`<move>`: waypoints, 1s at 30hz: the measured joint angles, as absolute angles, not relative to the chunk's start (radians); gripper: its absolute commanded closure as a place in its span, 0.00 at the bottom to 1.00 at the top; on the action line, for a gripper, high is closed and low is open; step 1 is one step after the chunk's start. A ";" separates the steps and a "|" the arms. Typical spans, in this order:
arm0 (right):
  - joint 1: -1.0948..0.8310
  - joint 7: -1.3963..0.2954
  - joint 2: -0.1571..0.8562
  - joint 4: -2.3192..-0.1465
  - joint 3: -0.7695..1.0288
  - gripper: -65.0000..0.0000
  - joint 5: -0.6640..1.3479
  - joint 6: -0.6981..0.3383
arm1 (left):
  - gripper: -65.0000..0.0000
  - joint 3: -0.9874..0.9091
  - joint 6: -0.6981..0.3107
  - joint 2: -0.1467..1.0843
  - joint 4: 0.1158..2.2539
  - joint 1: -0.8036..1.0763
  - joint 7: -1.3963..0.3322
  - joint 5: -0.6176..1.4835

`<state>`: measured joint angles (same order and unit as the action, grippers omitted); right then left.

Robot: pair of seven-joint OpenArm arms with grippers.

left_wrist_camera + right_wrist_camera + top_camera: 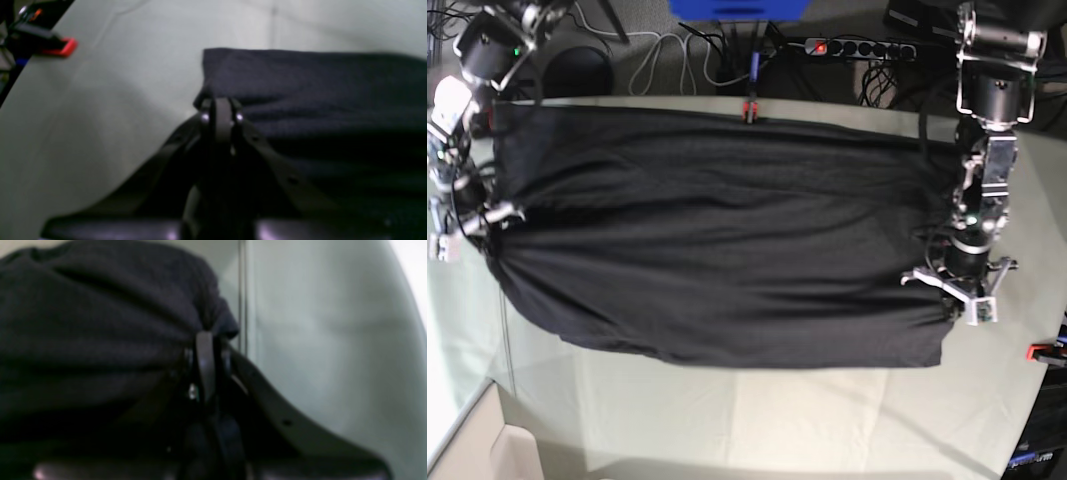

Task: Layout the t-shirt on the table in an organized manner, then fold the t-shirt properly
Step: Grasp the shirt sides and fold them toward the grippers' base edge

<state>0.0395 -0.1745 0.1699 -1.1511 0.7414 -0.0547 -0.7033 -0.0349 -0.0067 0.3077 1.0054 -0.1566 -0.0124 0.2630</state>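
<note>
The table (pixel 827 400) carries the t-shirt (pixel 717 260) spread wide across it, plain dark side up. The left gripper (pixel 220 105) and right gripper (pixel 208 336) each pinch an opposite edge, probably to tension out wrinkles before folding.

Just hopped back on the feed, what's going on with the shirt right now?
Both arms have hold of the black t-shirt, which lies spread across the table. The left end effector is shut on one side edge of the fabric, and the right end effector is shut on a bunched edge at the opposite side. The shirt is stretched between them, still wrinkled, with no fold made yet.
</note>
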 measured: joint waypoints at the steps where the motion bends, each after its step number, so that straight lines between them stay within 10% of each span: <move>1: 0.026 -0.178 0.175 -1.159 0.741 1.00 -0.051 -0.703 | 1.00 -0.047 -0.006 0.308 1.031 -0.146 -0.025 0.263; 30: -0.351 -0.175 0.162 -1.393 0.739 1.00 0.233 -0.702 | 1.00 -0.283 -0.014 0.299 1.494 0.323 -0.122 0.263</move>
